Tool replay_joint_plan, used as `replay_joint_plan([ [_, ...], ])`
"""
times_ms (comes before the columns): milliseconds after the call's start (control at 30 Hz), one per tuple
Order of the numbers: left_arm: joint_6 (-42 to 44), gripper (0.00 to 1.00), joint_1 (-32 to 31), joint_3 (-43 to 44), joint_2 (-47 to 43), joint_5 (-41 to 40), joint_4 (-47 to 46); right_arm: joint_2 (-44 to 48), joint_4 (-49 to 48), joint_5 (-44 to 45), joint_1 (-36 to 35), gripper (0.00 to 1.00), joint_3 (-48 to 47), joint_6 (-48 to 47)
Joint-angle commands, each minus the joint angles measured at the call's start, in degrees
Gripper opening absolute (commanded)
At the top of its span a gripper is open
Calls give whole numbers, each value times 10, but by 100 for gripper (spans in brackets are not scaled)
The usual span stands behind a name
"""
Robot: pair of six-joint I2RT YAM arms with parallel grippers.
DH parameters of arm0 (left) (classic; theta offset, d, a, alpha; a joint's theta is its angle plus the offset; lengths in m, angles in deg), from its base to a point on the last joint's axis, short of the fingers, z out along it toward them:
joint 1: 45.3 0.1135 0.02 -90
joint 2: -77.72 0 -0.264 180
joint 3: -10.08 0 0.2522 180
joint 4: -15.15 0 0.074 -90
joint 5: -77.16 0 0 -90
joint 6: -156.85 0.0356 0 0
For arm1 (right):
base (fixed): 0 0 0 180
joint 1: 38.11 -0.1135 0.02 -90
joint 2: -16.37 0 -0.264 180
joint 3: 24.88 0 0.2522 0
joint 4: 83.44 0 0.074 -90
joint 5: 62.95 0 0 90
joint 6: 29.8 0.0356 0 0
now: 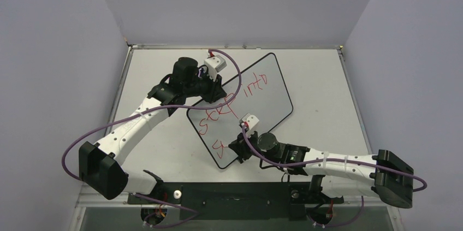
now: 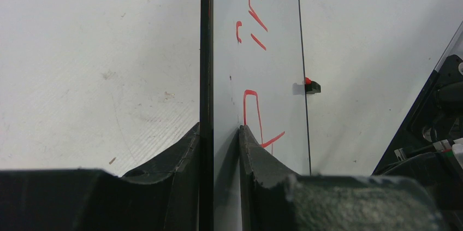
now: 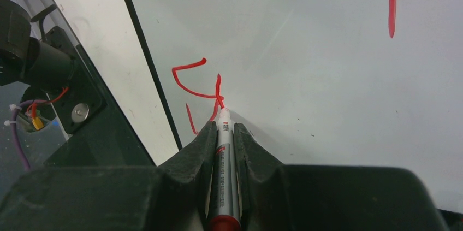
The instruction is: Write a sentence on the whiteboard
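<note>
Whiteboard place: the whiteboard (image 1: 267,102) sits on the pale surface (image 1: 322,78), mid-way out, between the two arms.
Whiteboard axis: its long axis runs diagonally, from near left to far right in the top view.
Sentence: the sentence (image 1: 228,104) is in red and follows that long axis. "step into" is on one line, and a few strokes of a second line sit by the near corner.
Marker: the grey marker (image 3: 225,154) points away from the wrist, tip touching the second line's strokes.
Left arm: the left arm (image 1: 136,124) reaches forward, then bends right to the board's far-left long edge.
Left fingers: the left fingers (image 2: 256,154) pinch that black-framed edge, one on each face. The edge is lifted.
Right arm: the right arm (image 1: 333,165) stretches low to the left, wrist over the near corner.
Right fingers: the right fingers (image 3: 196,149) are pressed onto the marker's barrel.
</note>
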State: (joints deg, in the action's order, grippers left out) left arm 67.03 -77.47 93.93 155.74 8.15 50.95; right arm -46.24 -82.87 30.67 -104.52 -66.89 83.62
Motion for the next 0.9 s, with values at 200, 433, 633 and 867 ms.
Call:
replay_joint_plan([
  [200, 42, 0, -4, 8, -1, -24, -50, 16, 1, 36, 6, 0, 22, 6],
  [433, 41, 0, -4, 7, -1, -24, -49, 21, 23, 51, 13, 0, -18, -14],
  [633, 41, 0, -4, 7, -3, -24, -49, 18, 35, 52, 24, 0, -51, -34],
  [867, 42, 0, -4, 8, -2, -23, -49, 6, 37, 46, 27, 0, -69, -43],
])
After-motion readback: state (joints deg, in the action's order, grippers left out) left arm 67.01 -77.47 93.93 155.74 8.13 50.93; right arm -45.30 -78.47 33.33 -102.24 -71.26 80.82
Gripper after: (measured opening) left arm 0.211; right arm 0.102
